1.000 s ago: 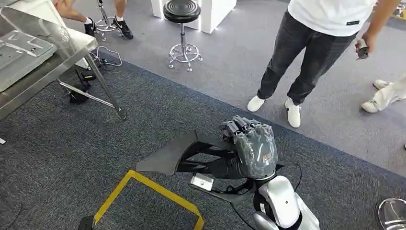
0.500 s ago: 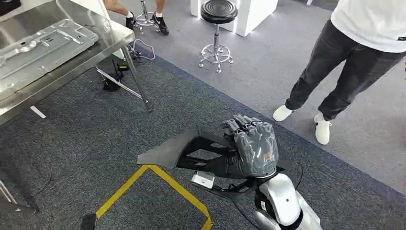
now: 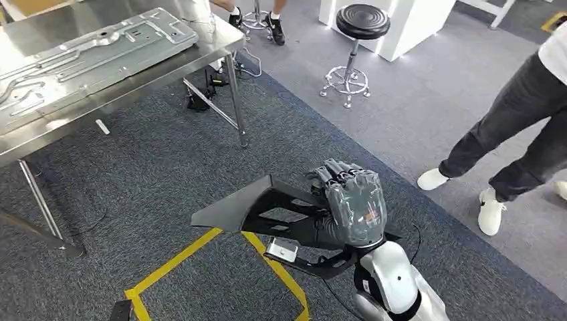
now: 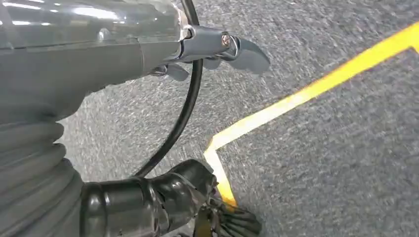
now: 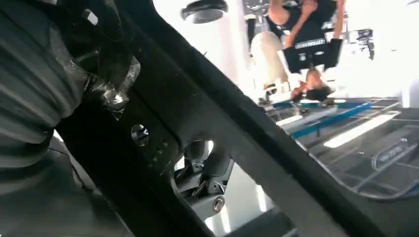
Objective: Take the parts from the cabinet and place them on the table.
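Observation:
My right hand (image 3: 354, 204) grips a flat black part (image 3: 234, 210) with cut-out openings, holding it low in front of my body above the carpet. From the right wrist camera the same black part (image 5: 222, 113) runs slantwise across the picture, close against the ribbed cover of the right hand (image 5: 39, 98). The steel table (image 3: 134, 90) stands at the upper left with a grey stamped metal panel (image 3: 87, 53) lying on it. My left hand (image 4: 148, 54) hangs over the carpet, thumb apart from the dark fingers, holding nothing.
Yellow tape (image 3: 200, 251) marks a corner on the grey carpet beneath the part. A black stool (image 3: 361, 23) stands beyond the table. A person's legs (image 3: 508, 127) are at the right. Cables and a dark device (image 3: 200, 100) lie under the table's far end.
The whole view has swung, so the table now reaches further into the picture and the person sits nearer the right edge. My right hand still holds the black part the same way.

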Motion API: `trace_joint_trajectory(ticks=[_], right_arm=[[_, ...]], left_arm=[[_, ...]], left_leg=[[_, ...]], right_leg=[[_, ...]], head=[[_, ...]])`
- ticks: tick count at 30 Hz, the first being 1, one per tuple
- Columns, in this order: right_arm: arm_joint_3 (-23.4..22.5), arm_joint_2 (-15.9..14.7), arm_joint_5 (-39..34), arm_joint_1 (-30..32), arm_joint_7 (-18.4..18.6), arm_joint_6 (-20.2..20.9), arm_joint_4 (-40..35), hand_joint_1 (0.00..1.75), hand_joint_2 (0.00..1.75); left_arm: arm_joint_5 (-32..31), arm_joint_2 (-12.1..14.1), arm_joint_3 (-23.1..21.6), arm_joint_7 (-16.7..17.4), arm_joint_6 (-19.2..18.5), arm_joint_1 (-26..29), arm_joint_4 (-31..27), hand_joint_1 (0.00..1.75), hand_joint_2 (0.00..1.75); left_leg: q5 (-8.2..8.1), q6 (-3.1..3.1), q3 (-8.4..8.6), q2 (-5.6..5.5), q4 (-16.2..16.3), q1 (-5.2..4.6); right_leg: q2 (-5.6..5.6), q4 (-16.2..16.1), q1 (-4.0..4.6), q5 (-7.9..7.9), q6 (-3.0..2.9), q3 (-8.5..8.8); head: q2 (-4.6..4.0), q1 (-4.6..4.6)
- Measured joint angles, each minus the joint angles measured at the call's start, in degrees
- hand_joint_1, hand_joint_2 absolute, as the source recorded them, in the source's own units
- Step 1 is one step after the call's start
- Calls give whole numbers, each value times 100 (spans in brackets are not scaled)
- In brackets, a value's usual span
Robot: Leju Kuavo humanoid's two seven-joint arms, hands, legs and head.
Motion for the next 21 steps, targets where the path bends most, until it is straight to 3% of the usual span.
trace_joint_trajectory(ticks=[1,3,4,5,7,8,9,10,13,14,15,16,17,18,19,20,21], right_arm=[[0,-2,0,-6,0,-7,2,175,175],[0,-13,0,19,0,-4,15,175,175],[0,-22,-2,24,0,-4,30,175,175],[0,-24,-2,26,0,-4,39,175,175],[0,-24,0,18,0,-9,41,175,175],[0,-26,0,15,0,-9,41,175,175],[0,-30,-2,7,0,-11,44,175,175],[0,-30,0,12,0,-11,48,175,175],[0,-30,-2,-13,2,-15,50,175,175],[0,-24,-2,-24,0,-15,48,175,175],[2,-24,0,-30,0,-15,50,175,175],[0,-24,0,-35,0,-24,46,175,175],[0,-24,0,-36,0,-22,48,175,175],[2,-24,0,-16,2,-22,52,175,175],[2,-24,0,-10,0,-22,57,175,175],[4,-24,0,-10,0,-22,59,175,175],[4,-24,-2,-12,0,-22,63,175,175]], left_arm=[[9,-4,0,0,2,-15,0,0,175],[7,-9,-2,0,2,-27,0,0,175],[7,-6,-2,0,2,-22,0,0,175],[7,-7,-2,0,2,-14,0,0,175],[7,-7,-2,0,0,-13,0,0,175],[7,-9,-2,0,0,-15,0,0,175],[7,-30,-2,0,0,-15,2,0,175],[7,-35,-2,0,2,-24,0,0,175],[9,-35,-2,5,0,16,0,0,175],[9,0,-2,5,4,19,0,0,175],[9,-24,-2,5,4,27,2,0,175],[7,-31,-2,5,4,12,2,0,175],[9,-26,-2,5,4,-9,2,0,175],[9,-26,-2,5,4,-16,2,0,175],[9,-26,-2,5,4,-12,2,0,175],[9,-24,-2,7,4,2,2,0,175],[11,-22,-2,7,4,9,2,0,175]], left_leg=[[6,44,-2,-38,0,-1],[6,63,-9,-164,1,-16],[5,64,-9,-235,3,-28],[6,64,-3,-313,4,-35],[6,60,12,-482,14,-42],[5,56,19,-559,19,-42],[7,47,8,-610,20,-27],[15,-1,-28,-684,50,-53],[67,-140,-74,-866,-12,14],[51,-170,-95,-913,13,5],[-35,-187,-137,-620,127,-32],[-225,-203,-274,-358,408,-33],[-442,-228,-488,-199,839,-21],[-634,-249,-724,-133,1310,-8],[-705,-271,-875,-110,1608,-1],[-655,-284,-905,-94,1661,6],[-491,-298,-803,-82,1458,15]], right_leg=[[156,391,-7,-228,-8,-179],[249,1308,3,-608,-8,-645],[255,1578,2,-646,-12,-803],[256,1569,3,-542,-25,-833],[309,818,4,-11,-82,-524],[429,298,8,257,-123,-293],[744,-39,3,290,-167,-158],[784,-154,-4,283,-171,-119],[613,-154,51,281,-188,-116],[512,-264,-59,334,-242,-54],[443,-309,-23,349,-260,-12],[369,-319,-12,359,-294,3],[282,-318,7,354,-301,0],[184,-311,28,341,-317,0],[104,-306,34,330,-321,-4],[30,-299,35,319,-316,-3],[-38,-288,33,304,-306,0]], head=[[0,0],[0,0],[0,0],[0,-2],[0,0],[0,0],[0,0],[0,-4],[0,-2],[0,0],[0,-13],[0,-66],[0,-66],[0,-66],[0,-66],[0,-68],[0,-68]])
